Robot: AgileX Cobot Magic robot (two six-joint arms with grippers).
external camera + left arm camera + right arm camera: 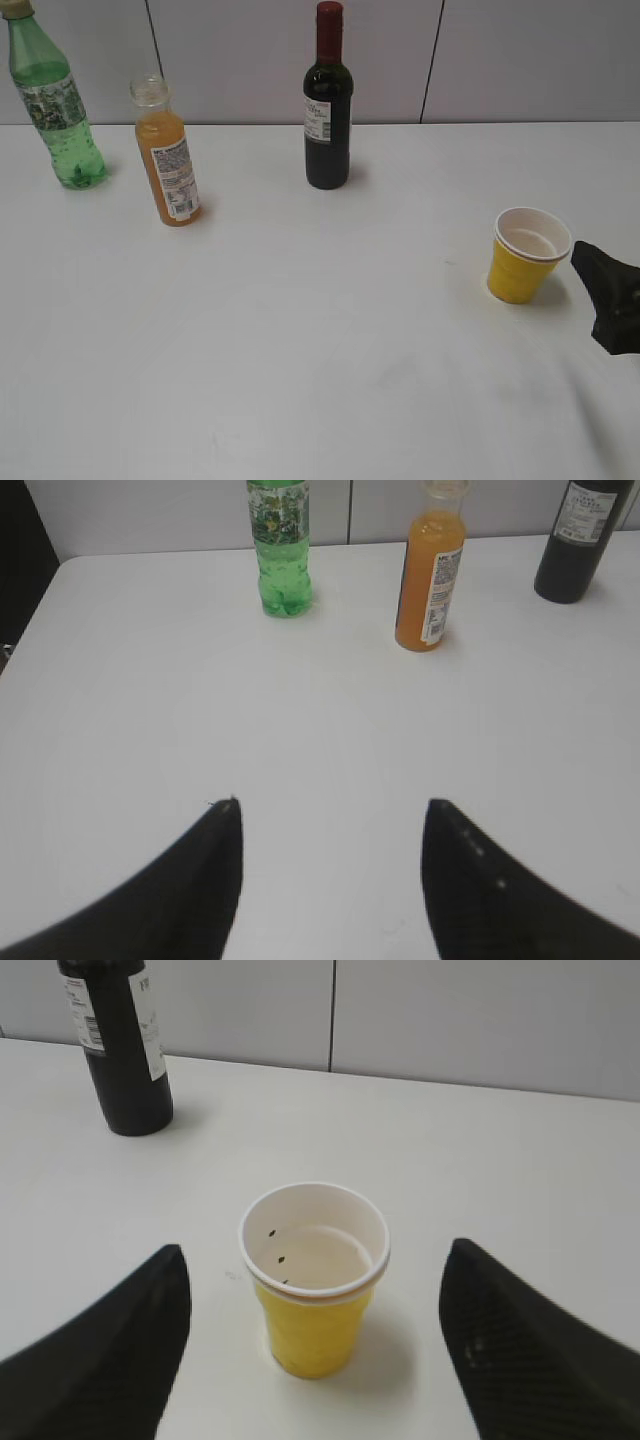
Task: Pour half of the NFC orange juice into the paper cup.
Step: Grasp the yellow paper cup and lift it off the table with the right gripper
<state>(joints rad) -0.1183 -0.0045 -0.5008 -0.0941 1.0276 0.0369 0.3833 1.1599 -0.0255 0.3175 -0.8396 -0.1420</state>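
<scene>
The NFC orange juice [168, 160] is a slim clear bottle of orange liquid with a white label and no cap. It stands at the back left of the white table and shows in the left wrist view [430, 575], far ahead of my left gripper [332, 805], which is open and empty. The yellow paper cup [524, 256] stands upright at the right. In the right wrist view the cup [313, 1285] sits between the spread fingers of my right gripper [315, 1250], untouched. That gripper [605, 290] is open, just right of the cup.
A green plastic bottle [55, 105] stands at the far back left, left of the juice [278, 545]. A dark wine bottle with a red cap [327, 100] stands at the back centre [120, 1045]. A grey wall runs behind the table.
</scene>
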